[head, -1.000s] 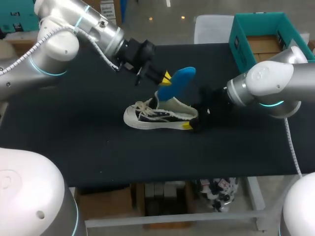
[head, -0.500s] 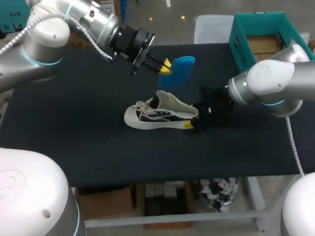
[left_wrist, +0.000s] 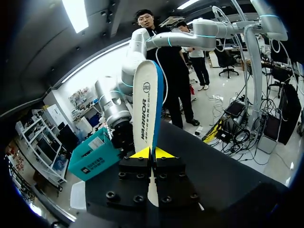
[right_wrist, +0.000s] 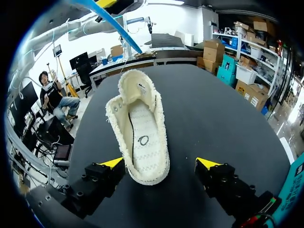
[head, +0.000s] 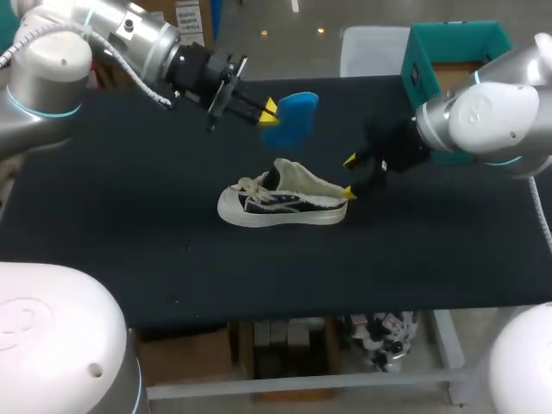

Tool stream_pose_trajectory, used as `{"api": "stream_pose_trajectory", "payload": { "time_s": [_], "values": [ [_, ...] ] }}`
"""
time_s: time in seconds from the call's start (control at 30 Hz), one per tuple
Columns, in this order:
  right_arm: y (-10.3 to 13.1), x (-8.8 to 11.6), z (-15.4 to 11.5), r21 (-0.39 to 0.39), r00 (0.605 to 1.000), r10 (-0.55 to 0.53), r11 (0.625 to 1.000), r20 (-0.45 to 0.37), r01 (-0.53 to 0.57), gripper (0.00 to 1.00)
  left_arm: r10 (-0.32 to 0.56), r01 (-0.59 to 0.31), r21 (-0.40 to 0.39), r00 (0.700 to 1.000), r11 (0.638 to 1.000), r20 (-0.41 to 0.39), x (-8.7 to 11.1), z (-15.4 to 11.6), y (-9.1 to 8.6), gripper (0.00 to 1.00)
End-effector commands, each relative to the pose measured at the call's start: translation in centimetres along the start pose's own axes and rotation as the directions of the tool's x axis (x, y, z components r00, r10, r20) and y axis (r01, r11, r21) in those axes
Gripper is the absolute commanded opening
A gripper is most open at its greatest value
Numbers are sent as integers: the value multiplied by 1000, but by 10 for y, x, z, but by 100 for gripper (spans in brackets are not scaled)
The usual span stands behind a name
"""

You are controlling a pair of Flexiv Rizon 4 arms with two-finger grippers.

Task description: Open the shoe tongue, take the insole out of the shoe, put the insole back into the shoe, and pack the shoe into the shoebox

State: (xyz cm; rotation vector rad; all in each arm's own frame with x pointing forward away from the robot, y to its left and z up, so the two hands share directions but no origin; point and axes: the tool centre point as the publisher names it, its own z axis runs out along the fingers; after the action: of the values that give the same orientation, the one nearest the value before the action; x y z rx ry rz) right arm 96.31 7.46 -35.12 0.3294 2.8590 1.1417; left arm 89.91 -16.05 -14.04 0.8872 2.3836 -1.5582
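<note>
The matte black bench top [head: 129, 241] carries every item labelled here, and we list them from the bench's near edge to its far edge.

Nearest, at about the middle of the bench, lies the white canvas low-top shoe with dark side panels and white laces [head: 280, 203]. It rests on its sole, toe toward the left edge and heel toward the right edge. In the right wrist view we look into the shoe [right_wrist: 142, 137] from the heel: the opening gapes wide, the tongue is folded forward toward the toe, and a pale footbed with a small ring mark is exposed.

Just beside the heel we find the right gripper [head: 348, 176], its arm entering from the right edge. Its yellow-tipped fingers stand wide apart. In its own view the right gripper [right_wrist: 159, 164] has the heel between the tips, with one tip well clear of the canvas and the other close to it; we see no grip.

Farther back, above the bench and raised clear of the shoe, the left gripper [head: 269, 112] has its fingers pressed together on one end of the flat blue foam insole with a white underside [head: 289, 116]. In the left wrist view the insole [left_wrist: 147, 104] rises with its white face in view from between the tips of the left gripper [left_wrist: 153, 153].

At the far right corner stands the teal open cardboard shoebox [head: 448, 60], well apart from the shoe.
</note>
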Motion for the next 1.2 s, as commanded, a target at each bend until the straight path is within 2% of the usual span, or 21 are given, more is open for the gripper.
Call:
{"api": "stream_pose_trajectory", "payload": {
  "time_s": [0.03,0.4,0.57,0.67,0.9,1.2],
  "values": [
    [23,1,-13,109,999,-33,994,23,30,100,-8,8,-7,999,1000,44,15,-12,-1,0],
    [60,4,-4,267,988,-133,958,83,106,100,-48,52,-32,990,998,130,35,-51,11,0],
    [72,7,12,387,984,-150,917,96,102,100,-62,68,-29,983,997,171,46,-70,18,0],
    [77,9,18,433,980,-166,895,108,103,100,-68,73,-19,980,997,186,52,-79,22,0],
    [87,4,30,466,975,-200,875,98,133,100,-87,92,-12,974,996,211,65,-92,34,0],
    [89,1,49,566,976,-206,814,70,131,100,-115,124,-27,968,992,225,72,-98,43,0]
  ]
}}
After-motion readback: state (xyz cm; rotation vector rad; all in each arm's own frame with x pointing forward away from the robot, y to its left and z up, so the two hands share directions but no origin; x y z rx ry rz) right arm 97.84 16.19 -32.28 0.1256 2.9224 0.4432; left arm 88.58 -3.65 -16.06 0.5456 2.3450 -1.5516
